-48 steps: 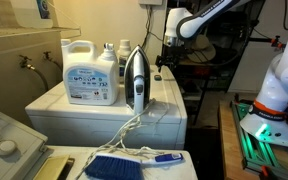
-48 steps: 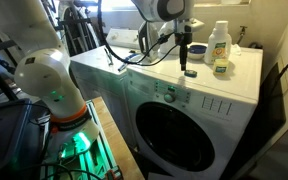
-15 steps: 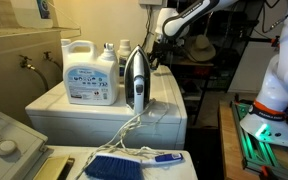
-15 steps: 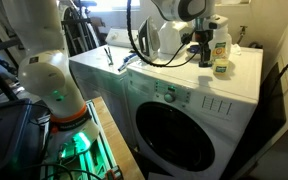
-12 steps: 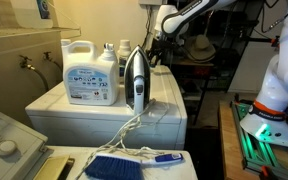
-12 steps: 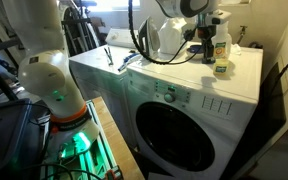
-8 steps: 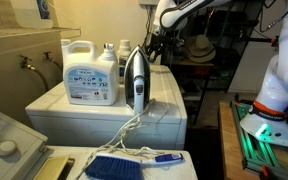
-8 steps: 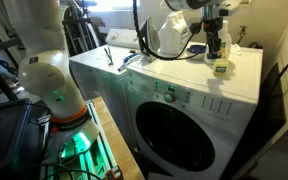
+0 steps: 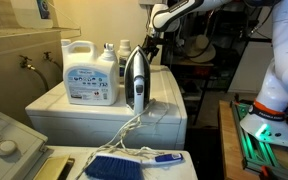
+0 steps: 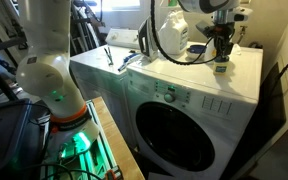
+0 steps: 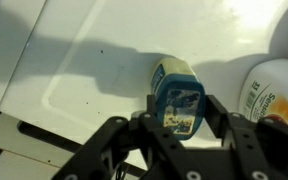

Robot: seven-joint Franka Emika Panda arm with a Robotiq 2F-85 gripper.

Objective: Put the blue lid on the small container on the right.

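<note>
The blue lid (image 11: pixel 179 102) is held clamped in the pincer (image 11: pixel 178 112), just above the small container (image 11: pixel 171 70) on the washing machine (image 11: pixel 84 60). A straight descent onto its mouth, then release, seems called for.

One washing machine (image 9: pixel 162 92) carries one iron (image 9: pixel 135 80), one big jug (image 9: pixel 91 72) and one small container (image 10: pixel 221 67). Behind the jug an exterior view seems to show two slimmer bottles (image 9: pixel 109 52), though they are partly hidden. One blue brush (image 9: pixel 119 166) lies apart. The wrist view shows two fingers (image 11: pixel 216 115), one container and one bottle (image 11: pixel 269 90).
</note>
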